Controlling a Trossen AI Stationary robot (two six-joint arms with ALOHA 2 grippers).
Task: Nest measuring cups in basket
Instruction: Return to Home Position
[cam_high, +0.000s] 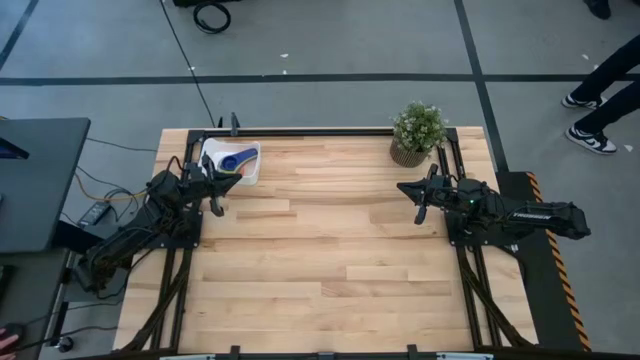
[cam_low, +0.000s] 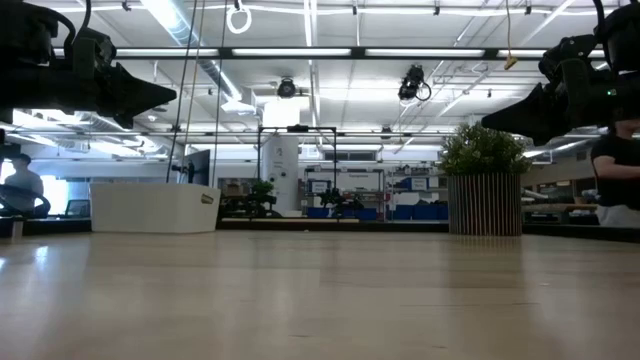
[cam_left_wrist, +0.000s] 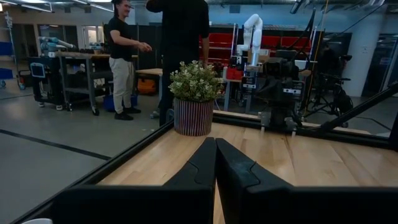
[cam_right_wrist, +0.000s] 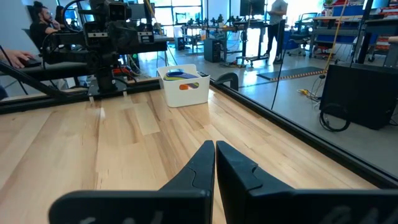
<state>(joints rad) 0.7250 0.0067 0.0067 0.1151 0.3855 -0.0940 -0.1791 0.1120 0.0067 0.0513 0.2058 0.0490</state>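
Note:
The white basket (cam_high: 236, 160) stands on the table at the far left corner; it also shows in the low view (cam_low: 155, 207) and the right wrist view (cam_right_wrist: 184, 85). Measuring cups lie inside it: a blue one (cam_high: 240, 158) and a yellow one (cam_high: 222, 160) show from above, and blue, yellow and orange colours (cam_right_wrist: 180, 74) show at its rim. My left gripper (cam_high: 216, 208) hangs shut above the table just in front of the basket, its fingers (cam_left_wrist: 216, 163) together. My right gripper (cam_high: 421, 215) is shut too, near the plant at the right, raised off the table.
A potted plant (cam_high: 416, 133) in a ribbed brown pot stands at the table's far right. Bare wooden tabletop (cam_high: 330, 260) fills the middle and near side. People stand in the room beyond the table (cam_left_wrist: 127, 56).

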